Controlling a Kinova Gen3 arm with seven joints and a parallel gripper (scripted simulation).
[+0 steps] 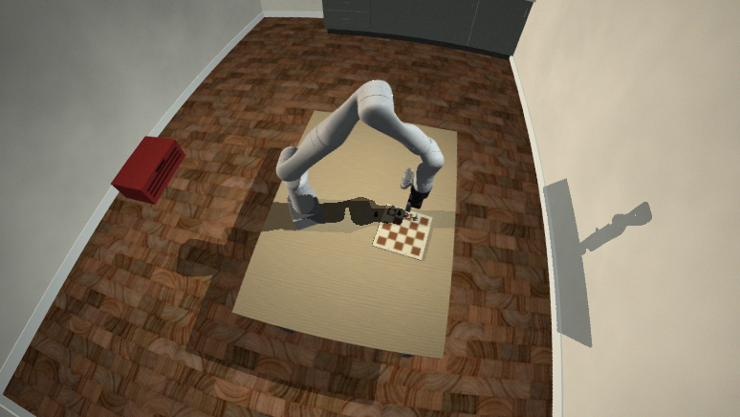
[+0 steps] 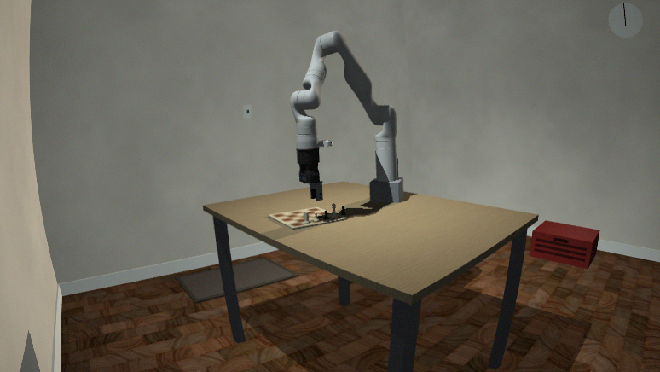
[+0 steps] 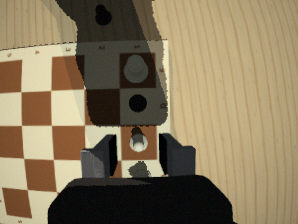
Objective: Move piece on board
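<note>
A small white piece [image 3: 138,144] [image 2: 316,217] stands upright on C1, its base appearing inside the square. C5 shows bare. A small black piece [image 3: 102,16] [image 2: 343,210] [image 1: 376,213] stands upright on the table just off the board's lettered row-end edge by the digits. My gripper [image 3: 137,148] [image 2: 316,198] is open and empty. Its fingertips hang above the board, and in the wrist view they flank the white piece without touching it. The board [image 3: 37,80] [image 2: 281,218] lies flat.
A black piece [image 3: 137,103] [image 2: 326,215] stands on D1 and a tall pale piece [image 3: 136,69] [image 2: 333,209] on E1. Another white piece [image 2: 306,217] stands on the other side of C1, hidden by my gripper in the wrist view.
</note>
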